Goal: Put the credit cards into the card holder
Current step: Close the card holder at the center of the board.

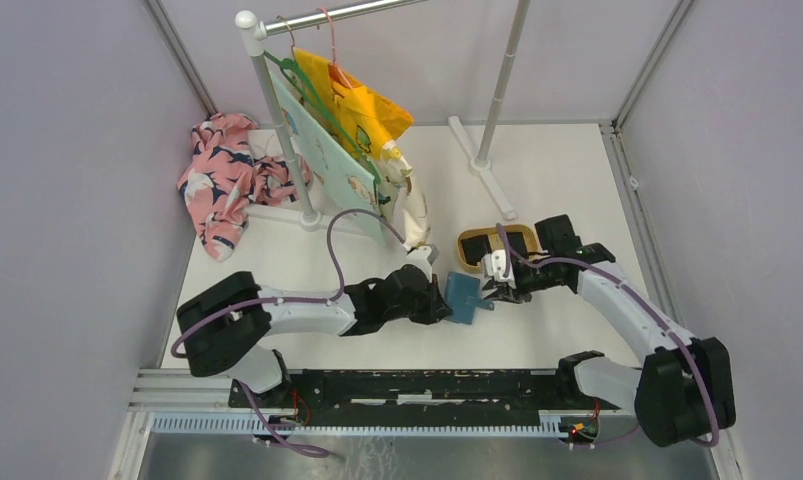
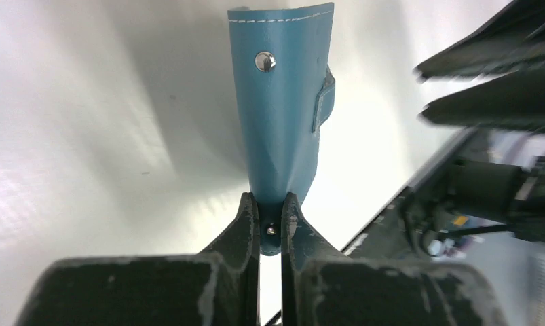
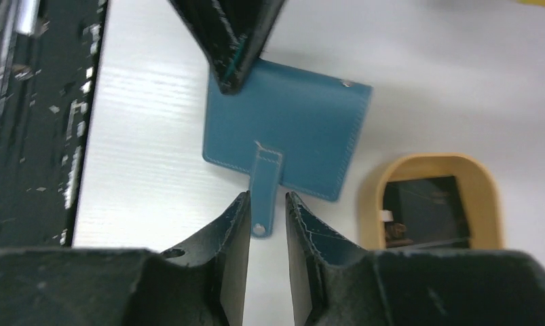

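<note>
L gripper [image 2: 270, 202] was pressed together on the card holder [image 2: 283, 115], pinching 1 edge of the teal wallet between both fingertips w/ almost no gap. The holder stood out from that gripper folded shut, stitched edge at the far end. A silver snap stud [image 2: 264, 61] was bare on its face, and the strap tab [image 3: 266, 178] hung loose past the edge, not snapped down. From above it sat approx. mid-table, between the 2 arms' ends and just in front of the tan oval tray [image 3: 429, 161]. Couldn't tell whether it touched the table [image 1: 557, 170] or was held just over it. R gripper [image 3: 267, 198] came in from the opposite side w/ fingers only narrowly apart, the end of the tab in the gap btwn them. Left finger looked right against the tab's side, but couldn't tell if the tab was actually clamped. The credit cards [image 3: 424, 207] lay inside the tray, dark and flat, stacked so their count wasn't clear; none was in the holder or in either gripper. The tray was near the holder but not touching it, partly behind the R arm in the top view. Further back: clothes rack [image 1: 277, 115] w/ a yellow garment [image 1: 362, 105] on a hanger, and a pink floral cloth [image 1: 222, 175] bunched at the far-left corner.
</note>
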{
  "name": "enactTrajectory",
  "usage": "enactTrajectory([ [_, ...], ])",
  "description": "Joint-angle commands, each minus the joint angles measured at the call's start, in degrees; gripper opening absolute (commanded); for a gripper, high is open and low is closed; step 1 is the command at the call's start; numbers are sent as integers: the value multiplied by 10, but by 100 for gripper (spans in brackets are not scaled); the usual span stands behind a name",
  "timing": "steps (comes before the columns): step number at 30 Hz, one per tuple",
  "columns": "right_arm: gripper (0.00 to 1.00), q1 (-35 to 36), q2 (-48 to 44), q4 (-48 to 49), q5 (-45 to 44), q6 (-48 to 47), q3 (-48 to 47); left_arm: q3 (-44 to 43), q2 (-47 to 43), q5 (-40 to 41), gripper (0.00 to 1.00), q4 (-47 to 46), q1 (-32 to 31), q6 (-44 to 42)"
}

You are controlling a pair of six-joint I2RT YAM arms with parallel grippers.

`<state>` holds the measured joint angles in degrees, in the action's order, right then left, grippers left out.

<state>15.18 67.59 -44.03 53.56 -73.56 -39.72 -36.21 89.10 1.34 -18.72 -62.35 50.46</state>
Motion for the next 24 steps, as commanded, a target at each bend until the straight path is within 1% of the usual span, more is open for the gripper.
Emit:
enactTrajectory([
  [1, 31, -39, -63, 123, 22, 158, 6, -91, -60, 191, 2, 334, -16, -160],
  [3, 32, -62, -82, 194, -9, 236, 25, -124, -70, 234, 2, 431, -19, -177],
  [6, 33, -103, -95, 243, -13, 303, 41, -167, -69, 288, 2, 533, -35, -186],
  [9, 34, -124, -99, 263, -12, 327, 51, -214, -54, 357, 2, 613, -71, -182],
  [12, 34, -128, -92, 267, -15, 333, 53, -265, -32, 424, 2, 679, -102, -173],
  [18, 34, -129, -81, 265, -16, 334, 53, -353, 6, 541, 2, 770, -161, -161],
  [20, 34, -130, -78, 265, -17, 335, 52, -375, 20, 568, 2, 793, -178, -158],
  [24, 34, -130, -76, 265, -21, 335, 52, -381, 57, 586, 2, 778, -211, -176],
])
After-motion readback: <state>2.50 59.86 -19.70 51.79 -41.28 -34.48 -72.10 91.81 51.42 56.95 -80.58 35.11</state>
